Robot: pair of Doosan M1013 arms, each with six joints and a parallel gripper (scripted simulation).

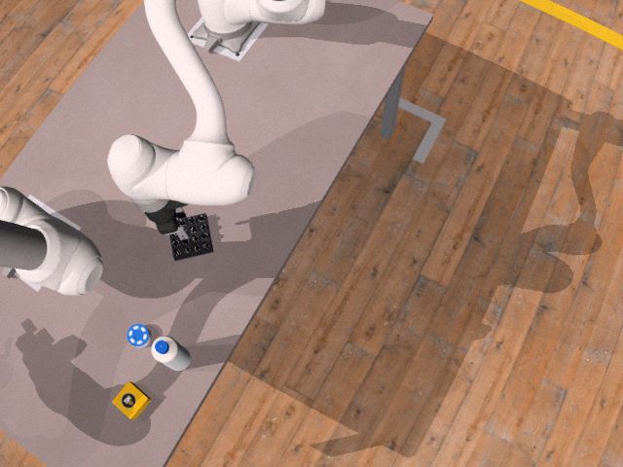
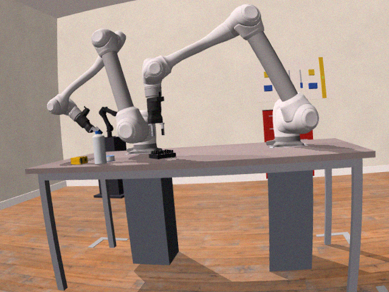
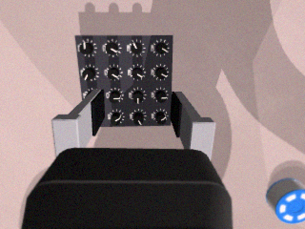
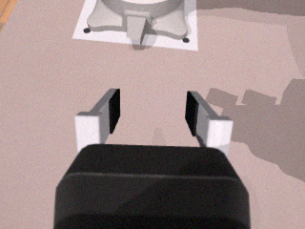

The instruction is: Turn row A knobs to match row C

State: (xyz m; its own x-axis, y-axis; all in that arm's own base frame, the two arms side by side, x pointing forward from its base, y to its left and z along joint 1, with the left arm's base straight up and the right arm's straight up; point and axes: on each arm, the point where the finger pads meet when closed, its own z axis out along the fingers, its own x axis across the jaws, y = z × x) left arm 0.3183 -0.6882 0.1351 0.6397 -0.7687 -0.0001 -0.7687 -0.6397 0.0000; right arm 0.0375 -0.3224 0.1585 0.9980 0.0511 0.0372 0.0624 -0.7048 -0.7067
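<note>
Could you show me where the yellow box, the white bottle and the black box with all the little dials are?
Yellow box point(image 1: 129, 399) point(image 2: 78, 160): top and exterior views, on its body.
White bottle point(image 1: 174, 355) point(image 2: 99, 149): top and exterior views, on its side.
Black knob box point(image 3: 125, 84): left wrist view, on its face between knobs.

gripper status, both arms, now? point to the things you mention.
Left gripper point(image 2: 157, 129) point(image 3: 138, 112): open, nothing between the fingers, above the knob box point(image 1: 192, 233) point(image 2: 161, 155) point(image 3: 125, 83).
Right gripper point(image 4: 152, 112): open, empty.

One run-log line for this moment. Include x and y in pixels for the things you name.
left tool point(image 2: 157, 129) point(image 3: 138, 112): open, above knob box point(image 1: 204, 247) point(image 2: 162, 154) point(image 3: 125, 85) | right tool point(image 4: 152, 112): open, empty | bottle point(image 1: 173, 355) point(image 2: 99, 149): upright
</note>
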